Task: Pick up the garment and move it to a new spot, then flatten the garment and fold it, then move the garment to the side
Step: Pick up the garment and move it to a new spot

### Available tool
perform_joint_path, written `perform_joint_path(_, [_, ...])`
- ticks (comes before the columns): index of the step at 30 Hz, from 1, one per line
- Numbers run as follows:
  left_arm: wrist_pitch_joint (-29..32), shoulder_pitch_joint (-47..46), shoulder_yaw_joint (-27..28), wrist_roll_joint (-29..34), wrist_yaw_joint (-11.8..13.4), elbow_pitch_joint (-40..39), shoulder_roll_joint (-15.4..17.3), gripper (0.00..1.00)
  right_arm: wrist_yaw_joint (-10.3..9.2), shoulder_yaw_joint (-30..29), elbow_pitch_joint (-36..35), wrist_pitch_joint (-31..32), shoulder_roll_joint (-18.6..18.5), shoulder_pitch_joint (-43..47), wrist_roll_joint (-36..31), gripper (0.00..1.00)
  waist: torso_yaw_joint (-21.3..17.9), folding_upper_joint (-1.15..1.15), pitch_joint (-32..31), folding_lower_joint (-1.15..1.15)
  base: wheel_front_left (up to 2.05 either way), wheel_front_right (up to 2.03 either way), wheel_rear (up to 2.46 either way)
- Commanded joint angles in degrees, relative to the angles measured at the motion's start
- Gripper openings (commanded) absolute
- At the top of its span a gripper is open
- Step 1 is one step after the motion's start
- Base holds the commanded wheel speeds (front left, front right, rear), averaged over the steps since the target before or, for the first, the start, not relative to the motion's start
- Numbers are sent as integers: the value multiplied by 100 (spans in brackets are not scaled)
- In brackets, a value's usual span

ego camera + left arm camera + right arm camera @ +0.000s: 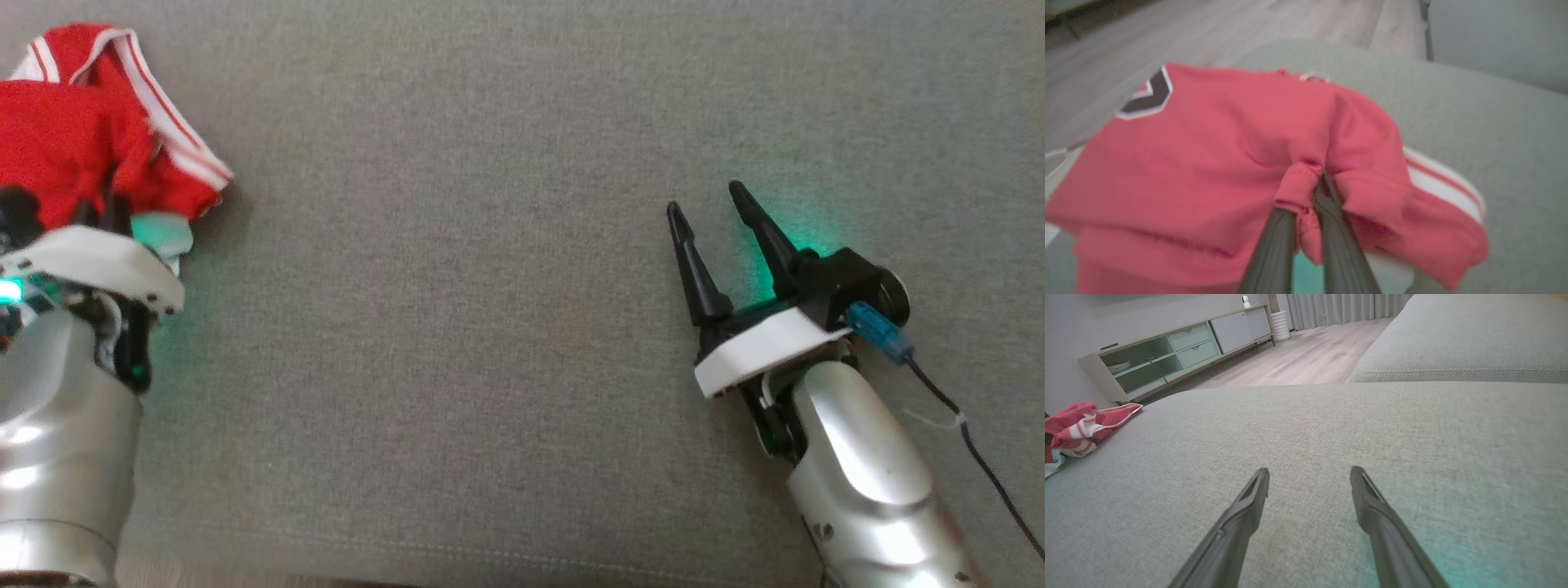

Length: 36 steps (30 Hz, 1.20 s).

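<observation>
Clearly the left gripper (1308, 196) is nearer: it pinches a fold of the red garment (90, 139), bunched at the cushion (457, 286) edge, far left; the right gripper (704, 198) hangs wide open and empty, well apart rightward.

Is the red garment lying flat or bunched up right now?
Bunched up. The garment sits in a crumpled heap on the grey cushion, with the left pincer pinching a fold of it.
</observation>
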Motion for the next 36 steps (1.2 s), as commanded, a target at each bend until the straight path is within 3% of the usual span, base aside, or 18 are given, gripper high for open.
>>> perform_joint_path(1, [-141,-238,28,-41,9,-268,411,0,-4,91,-52,12,3,202,57,100,-27,0,-126,-1,0,0,0])
perform_joint_path(8, [-533,-704,-870,-236,9,-1129,629,0,-4,244,-65,12,3,321,413,100,-340,0,-628,-1,0,0,0])
perform_joint_path(14, [-668,-893,-1501,-408,9,-1868,479,0,-4,354,-81,12,3,427,686,100,-932,0,-955,-1,0,0,0])
perform_joint_path(20, [-751,-918,-2017,-550,9,-2411,-25,0,-4,424,-115,12,3,481,827,100,-1650,0,-1099,-1,0,0,0])
perform_joint_path(28, [-888,-625,-2781,-733,9,-2519,-998,0,-4,447,-123,12,3,537,927,100,-2313,0,-1098,-1,0,0,0])
perform_joint_path(29, [-906,-551,-2872,-764,9,-2475,-1087,36,-4,451,-122,12,3,545,936,100,-2346,0,-1099,-1,0,0,0])
perform_joint_path(30, [-931,-491,-2924,-745,9,-2437,-1153,100,-4,441,-122,12,3,555,948,100,-2363,0,-1099,-1,0,0,0])
perform_joint_path(33, [-963,-251,-3058,-600,9,-2269,-1270,100,-4,426,-124,12,3,580,965,100,-2378,0,-1110,-1,0,0,0])
perform_joint_path(36, [-968,19,-2855,-447,62,-2283,-1316,100,-4,359,-132,12,3,603,958,100,-2300,0,-1139,-1,0,0,0])
